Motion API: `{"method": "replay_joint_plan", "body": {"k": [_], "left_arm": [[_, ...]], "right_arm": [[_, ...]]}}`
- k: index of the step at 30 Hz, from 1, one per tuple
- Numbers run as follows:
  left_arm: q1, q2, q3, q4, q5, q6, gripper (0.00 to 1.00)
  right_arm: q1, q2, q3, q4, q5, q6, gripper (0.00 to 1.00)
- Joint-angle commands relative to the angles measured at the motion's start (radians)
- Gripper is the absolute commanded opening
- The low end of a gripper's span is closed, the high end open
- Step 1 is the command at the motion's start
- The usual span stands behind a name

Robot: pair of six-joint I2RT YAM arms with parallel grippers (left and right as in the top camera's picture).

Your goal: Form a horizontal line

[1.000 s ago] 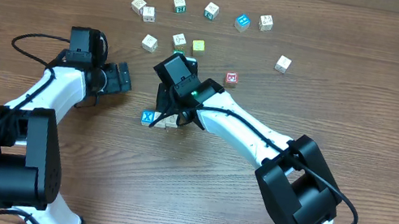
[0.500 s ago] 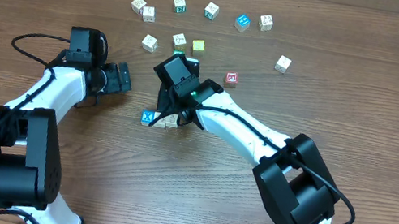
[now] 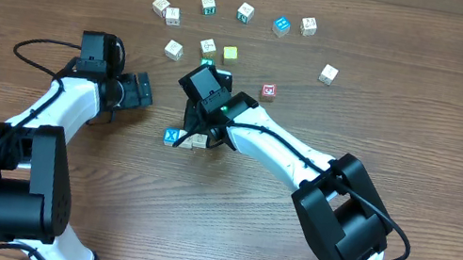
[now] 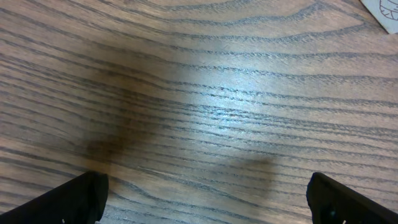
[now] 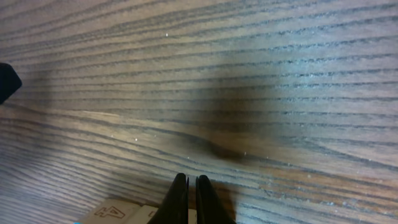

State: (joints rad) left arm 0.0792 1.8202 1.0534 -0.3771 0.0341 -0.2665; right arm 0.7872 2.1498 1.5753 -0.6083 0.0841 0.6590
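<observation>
**Cream cube sits level; line partly built**

The right gripper (image 3: 197, 130), fingers pressed together and holding nothing, is by the cream cube (image 3: 200, 140) at centre. It now sits level with the blue cube (image 3: 171, 136) just to its left, touching it. The left gripper (image 3: 138, 92) stays spread wide at centre left. Judgement: three cubes placed; the spare cubes (image 3: 245, 12) lie in the upper frame.

White X on blue cube (image 3: 172, 136)
</observation>
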Motion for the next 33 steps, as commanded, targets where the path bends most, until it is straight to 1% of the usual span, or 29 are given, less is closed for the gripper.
{"method": "replay_joint_plan", "body": {"k": [1,21,33], "left_arm": [[-0.001,0.013,-0.004,0.0,0.008,-0.01,0.99],[-0.001,0.013,-0.004,0.0,0.008,-0.01,0.99],[-0.001,0.013,-0.004,0.0,0.008,-0.01,1.0]], "right_arm": [[-0.002,0.008,-0.003,-0.006,-0.009,0.007,0.04],[-0.001,0.008,-0.003,-0.032,-0.063,0.007,0.04],[-0.001,0.008,-0.003,-0.034,-0.064,0.007,0.04]]}}
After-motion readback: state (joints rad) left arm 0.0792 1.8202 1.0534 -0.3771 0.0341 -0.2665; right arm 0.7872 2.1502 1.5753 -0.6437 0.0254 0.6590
